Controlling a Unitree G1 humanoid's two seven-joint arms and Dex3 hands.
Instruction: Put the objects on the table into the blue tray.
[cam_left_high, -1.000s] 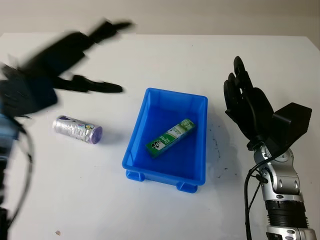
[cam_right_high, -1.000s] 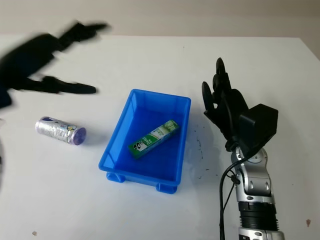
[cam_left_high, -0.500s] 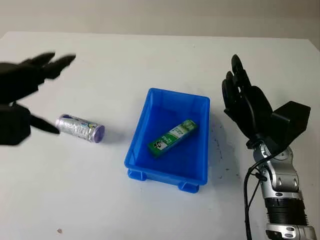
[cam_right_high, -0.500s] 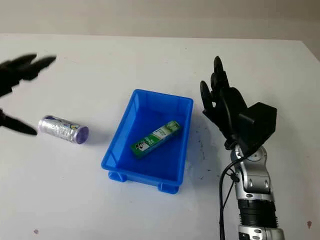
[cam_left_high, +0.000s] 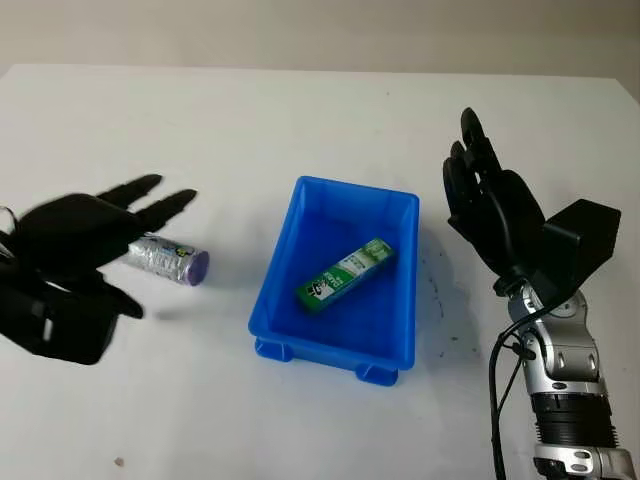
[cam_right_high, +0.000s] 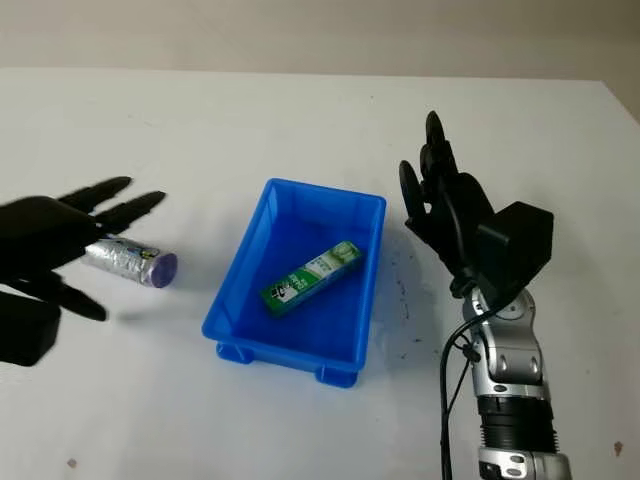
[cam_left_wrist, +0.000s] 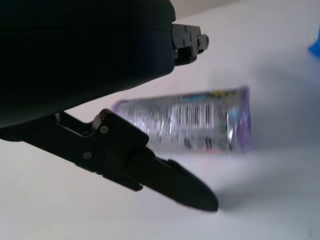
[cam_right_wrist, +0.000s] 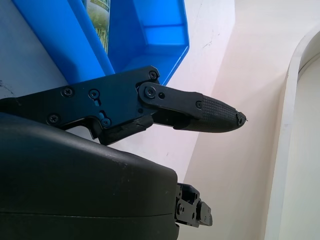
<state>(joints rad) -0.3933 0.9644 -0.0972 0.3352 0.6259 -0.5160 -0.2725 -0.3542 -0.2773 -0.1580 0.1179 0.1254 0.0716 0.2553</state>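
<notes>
Silver foil with a purple end marks the tube lying on the white table, partly under the fingertips of the open, empty left hand; beyond it sits the blue tray holding a green box, the right hand open at its far side. At the left wrist, the tube lies between thumb and fingers, untouched: reaching step, closing comes next

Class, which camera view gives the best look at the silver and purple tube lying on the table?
The left wrist view: the silver and purple tube shows close up, barcode visible, beside the open left hand. In both eye views that hand covers one end of it.
</notes>
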